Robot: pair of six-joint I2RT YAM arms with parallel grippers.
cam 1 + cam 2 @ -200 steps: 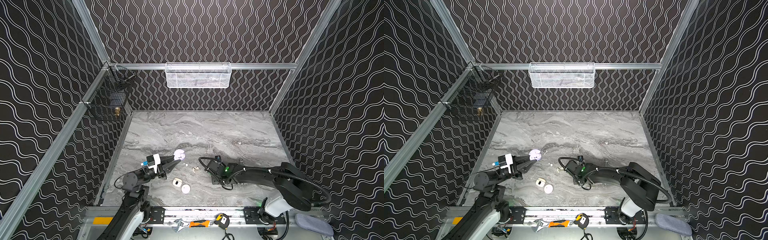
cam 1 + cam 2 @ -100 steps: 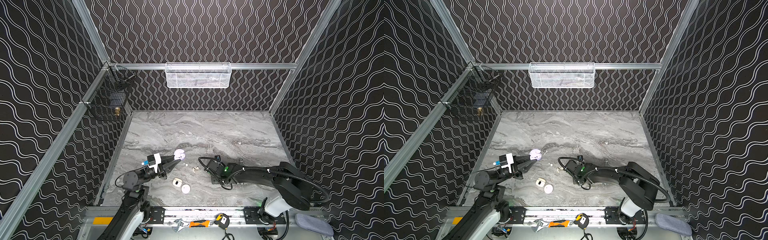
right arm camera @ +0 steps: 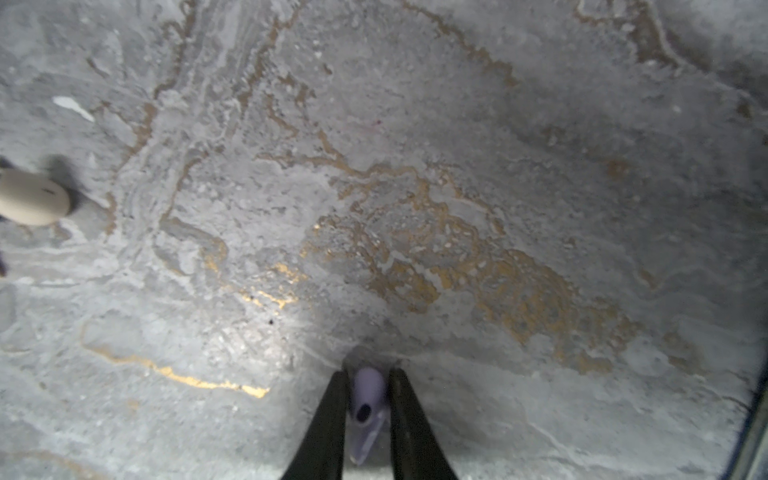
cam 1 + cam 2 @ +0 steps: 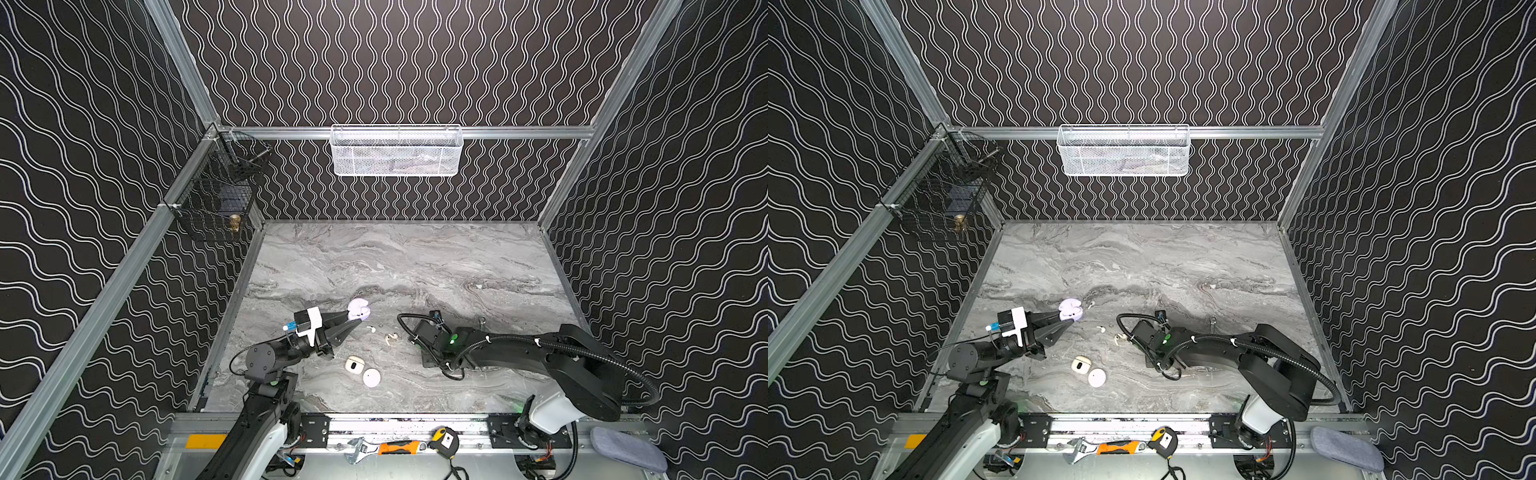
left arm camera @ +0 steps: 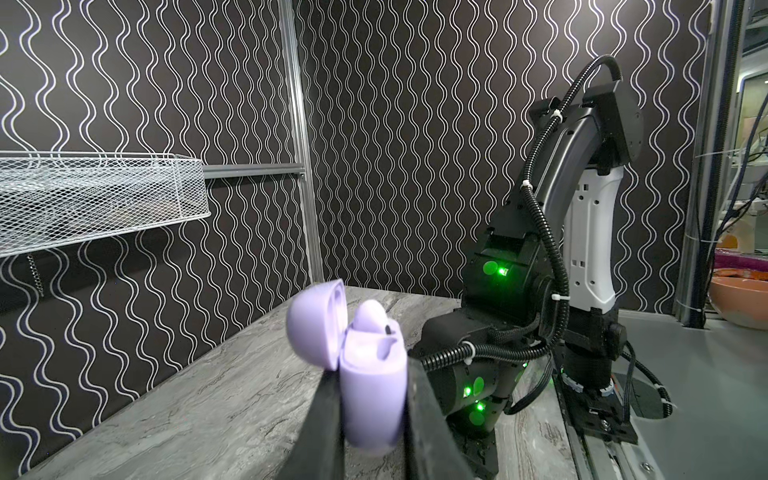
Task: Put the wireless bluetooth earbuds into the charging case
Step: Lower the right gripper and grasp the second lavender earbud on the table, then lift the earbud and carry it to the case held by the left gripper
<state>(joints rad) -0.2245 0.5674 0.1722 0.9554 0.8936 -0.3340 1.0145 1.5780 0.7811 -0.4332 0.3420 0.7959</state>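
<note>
One lavender earbud (image 3: pixel 368 399) lies on the marble table (image 3: pixel 457 166) between the fingers of my right gripper (image 3: pixel 368 376). They stand narrow on either side and seem to pinch it. A second earbud (image 5: pixel 372 316) sits in the lavender case (image 5: pixel 370 407), lid tipped open, which my left gripper (image 5: pixel 372 370) clamps firmly. Picking up is the step in hand. Next I should lift gently, carry it across, and line the stem up with the empty socket.
</note>
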